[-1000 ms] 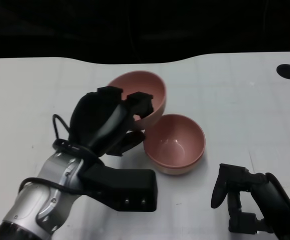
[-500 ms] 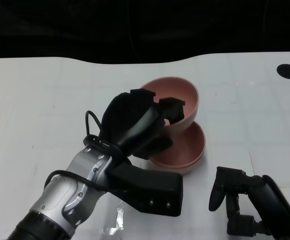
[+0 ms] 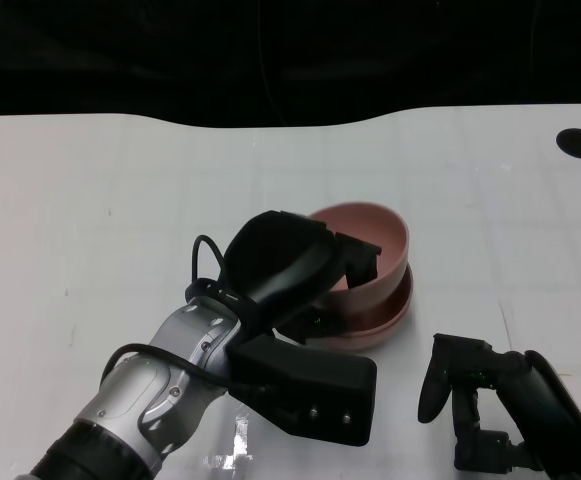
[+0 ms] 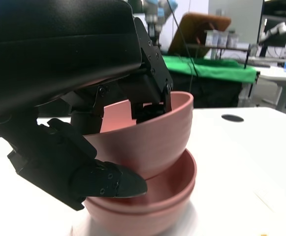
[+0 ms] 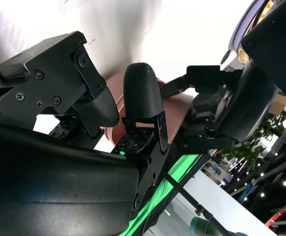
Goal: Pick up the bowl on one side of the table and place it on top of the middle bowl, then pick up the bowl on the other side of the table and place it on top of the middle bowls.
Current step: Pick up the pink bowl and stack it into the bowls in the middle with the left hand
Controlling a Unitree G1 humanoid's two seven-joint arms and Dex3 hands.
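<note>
Final stacking step: the left hand lowers the top bowl onto the stacked bowls.
Fingers clamp its rim; it sits tilted, so level, seat, then release; the right hand idles empty, fingers closed.

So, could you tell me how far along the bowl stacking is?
Done: the middle stack seems to show two rims already, and no bowl sits aside. In hand: the left hand holds the last bowl tilted, low in the stack. Left: level it and let go. The right hand rests empty.
</note>
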